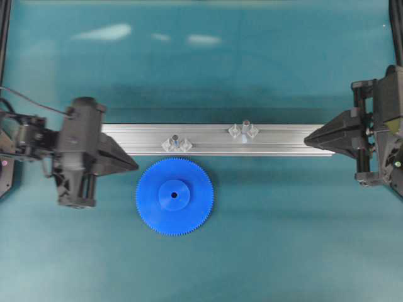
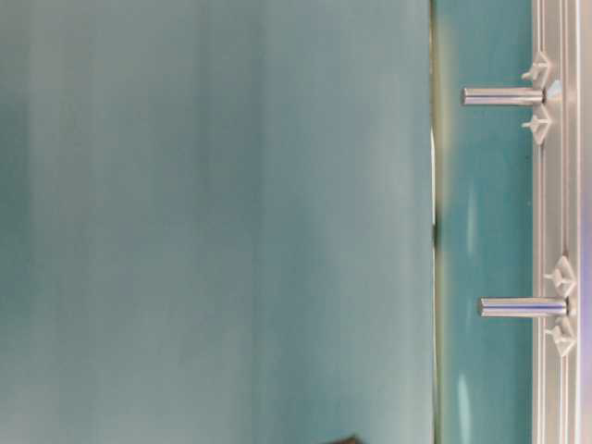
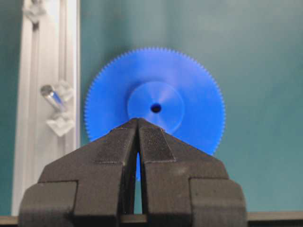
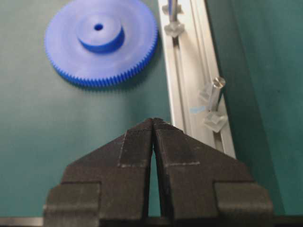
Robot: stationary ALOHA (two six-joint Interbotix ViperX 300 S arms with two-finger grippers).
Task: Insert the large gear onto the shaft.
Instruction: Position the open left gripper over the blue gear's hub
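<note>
The large gear (image 1: 174, 196), blue with a raised hub and a small bore, lies flat on the teal table just in front of the rail. Two alike grey upright pins stand on the rail, one near the gear (image 1: 177, 142) and one further right (image 1: 243, 129); either could be the shaft. My left gripper (image 1: 135, 167) is shut and empty, its tip close to the gear's left rim. In the left wrist view the gear (image 3: 189, 80) lies right beyond the gripper (image 3: 138, 119). My right gripper (image 1: 306, 139) is shut and empty at the rail's right end, far from the gear (image 4: 99, 42).
A long aluminium rail (image 1: 214, 148) runs across the table's middle between both arms. The table-level view shows the two pins (image 2: 504, 95) (image 2: 523, 307) sticking out from the rail (image 2: 555, 222). Bare teal table lies in front of and behind the rail.
</note>
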